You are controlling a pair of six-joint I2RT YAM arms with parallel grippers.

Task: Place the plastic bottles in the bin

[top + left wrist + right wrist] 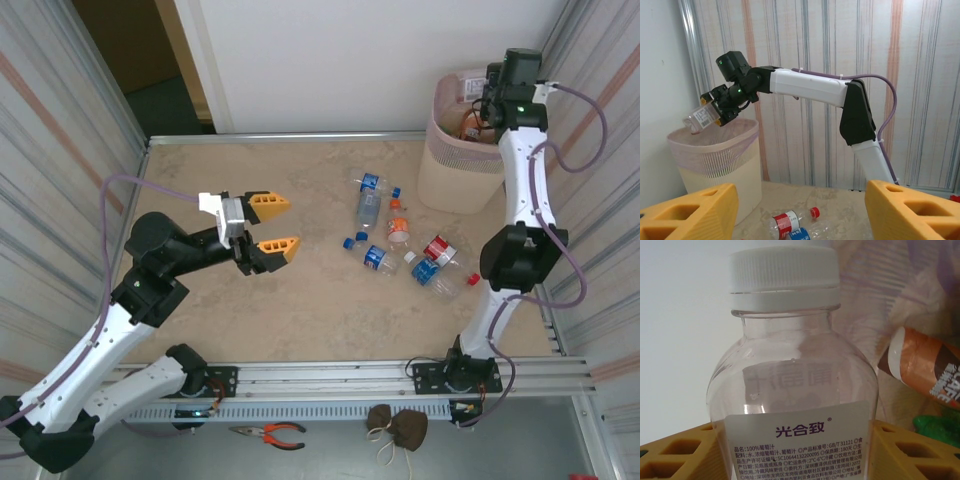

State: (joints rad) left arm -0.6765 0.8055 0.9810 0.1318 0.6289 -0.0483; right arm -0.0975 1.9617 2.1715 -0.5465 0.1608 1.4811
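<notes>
Your right gripper (716, 107) is clamped on a clear bottle (795, 390). It is round-shouldered, with a ribbed white cap and a white printed label, and it is held tilted just above the rim of the bin (715, 147). The bin is a tapered beige basket with a mesh band. An orange-labelled bottle (920, 365) lies inside it. Your left gripper (272, 224) hangs empty over the mottled tan table (250, 330), blocky orange fingers (690, 210) spread apart. Several loose bottles (400, 245) lie scattered on their sides near the bin.

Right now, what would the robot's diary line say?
right gripper: shut on clear bottle, above bin | left gripper: open, empty | more bottles: lying on table
</notes>
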